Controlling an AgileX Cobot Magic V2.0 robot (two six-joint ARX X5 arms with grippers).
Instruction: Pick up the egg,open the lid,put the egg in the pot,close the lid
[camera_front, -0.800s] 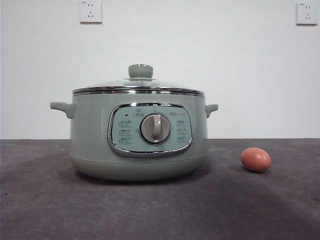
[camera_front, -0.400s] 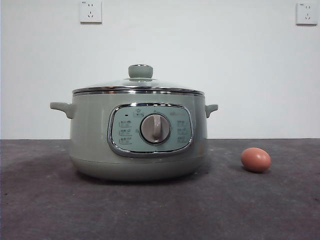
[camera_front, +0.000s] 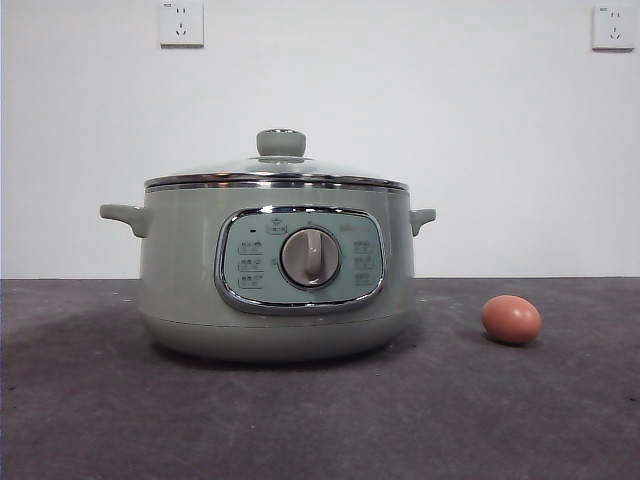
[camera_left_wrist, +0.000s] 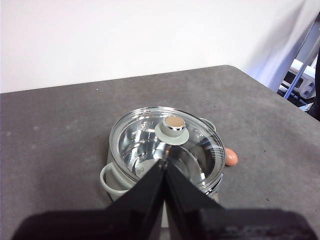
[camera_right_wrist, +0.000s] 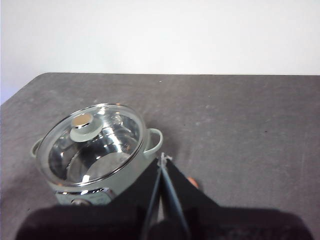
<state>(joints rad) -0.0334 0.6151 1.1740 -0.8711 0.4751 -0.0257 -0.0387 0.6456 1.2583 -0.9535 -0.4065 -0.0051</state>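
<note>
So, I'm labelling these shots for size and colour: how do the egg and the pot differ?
Size: the egg is far smaller than the pot, roughly as wide as the pot's dial.
Colour: the egg is brown-orange, the pot pale sage green.
Shape: the egg is a plain smooth oval lying on its side; the pot is a round upright vessel with side handles and a glass lid on top.
Both rest on the dark table, untouched.

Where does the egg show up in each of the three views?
Front view: the egg lies on the table to the right of the pot, apart from it.
Left wrist view: the egg peeks out beside the pot's far side.
Right wrist view: only a sliver of the egg shows past the right hand.
Shared landmark: the lid and its knob.
</note>
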